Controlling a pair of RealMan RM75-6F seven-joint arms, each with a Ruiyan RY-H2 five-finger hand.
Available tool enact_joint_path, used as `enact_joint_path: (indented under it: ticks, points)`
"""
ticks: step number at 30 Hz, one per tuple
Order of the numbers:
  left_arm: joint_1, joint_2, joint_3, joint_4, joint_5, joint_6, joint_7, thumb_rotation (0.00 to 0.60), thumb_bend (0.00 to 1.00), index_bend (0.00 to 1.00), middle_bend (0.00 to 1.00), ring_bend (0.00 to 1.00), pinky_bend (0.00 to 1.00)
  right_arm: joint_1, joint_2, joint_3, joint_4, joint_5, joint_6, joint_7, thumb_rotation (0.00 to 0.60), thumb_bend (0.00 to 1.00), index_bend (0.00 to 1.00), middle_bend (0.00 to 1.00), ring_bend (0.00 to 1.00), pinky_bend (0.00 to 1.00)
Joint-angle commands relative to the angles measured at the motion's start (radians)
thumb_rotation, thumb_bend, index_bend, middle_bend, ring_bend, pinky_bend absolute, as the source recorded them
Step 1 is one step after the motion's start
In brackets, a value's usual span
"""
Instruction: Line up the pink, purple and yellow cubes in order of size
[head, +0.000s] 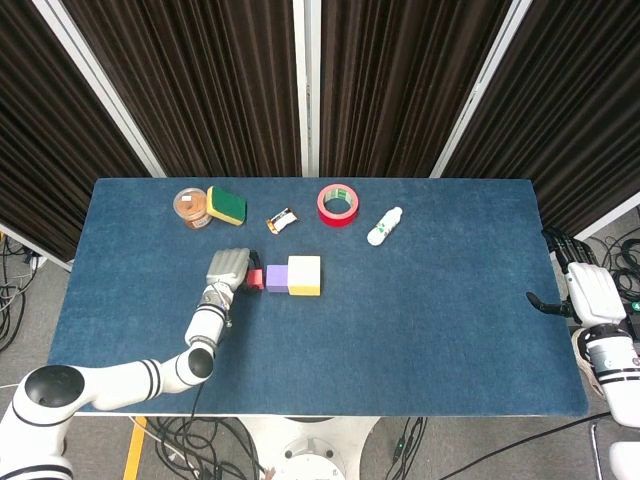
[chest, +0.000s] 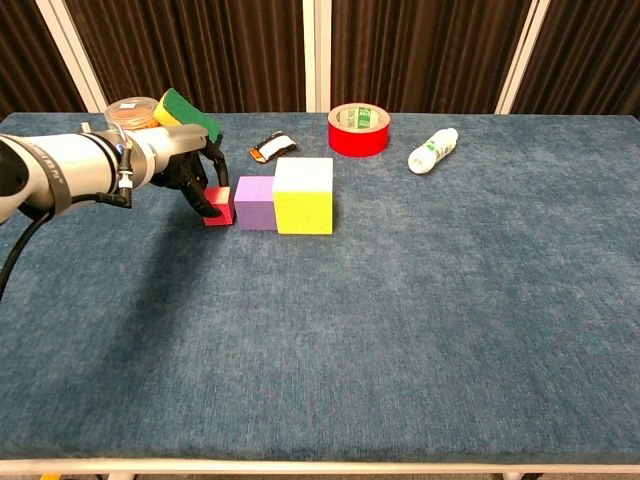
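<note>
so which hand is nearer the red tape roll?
Left. The left hand is at the pink cube, short of the tape roll. The right hand hangs off the table's far right edge.

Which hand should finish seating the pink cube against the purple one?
Left. The left hand is already on the pink cube, right beside the purple cube and yellow cube. The right hand sits off the table's right edge, holding nothing.

Small pink cube (chest: 218, 205), medium purple cube (chest: 254, 203) and large yellow cube (chest: 303, 196) sit in one row on the desk (chest: 400, 320)
</note>
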Motion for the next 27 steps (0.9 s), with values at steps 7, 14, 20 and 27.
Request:
enact_joint_path:
  ticks: [7, 14, 20, 27]
  points:
    - [0.0, -0.005, 0.0, 0.0, -0.004, 0.0, 0.004, 0.6, 0.29, 0.45, 0.91, 0.91, 1.0, -0.001, 0.001, 0.0, 0.0, 0.001, -0.001, 0.0, 0.6, 0.14, 0.0, 0.02, 0.0, 0.0]
    - [0.001, -0.003, -0.002, -0.007, 0.003, 0.005, 0.004, 0.6, 0.29, 0.39, 0.9, 0.91, 1.0, -0.001, 0.002, 0.002, -0.001, 0.001, 0.0, -0.001, 0.6, 0.15, 0.0, 0.02, 0.0, 0.0]
    - [0.007, 0.014, 0.0, -0.046, 0.01, 0.012, 0.005, 0.6, 0.29, 0.3, 0.9, 0.91, 1.0, -0.004, 0.005, 0.002, -0.003, 0.002, 0.003, -0.001, 0.6, 0.15, 0.0, 0.02, 0.0, 0.0]
    - [0.054, 0.092, 0.028, -0.164, 0.101, 0.065, -0.02, 0.6, 0.29, 0.22, 0.89, 0.91, 1.0, -0.003, 0.004, 0.004, -0.001, -0.003, 0.005, 0.004, 0.6, 0.15, 0.0, 0.02, 0.0, 0.0]
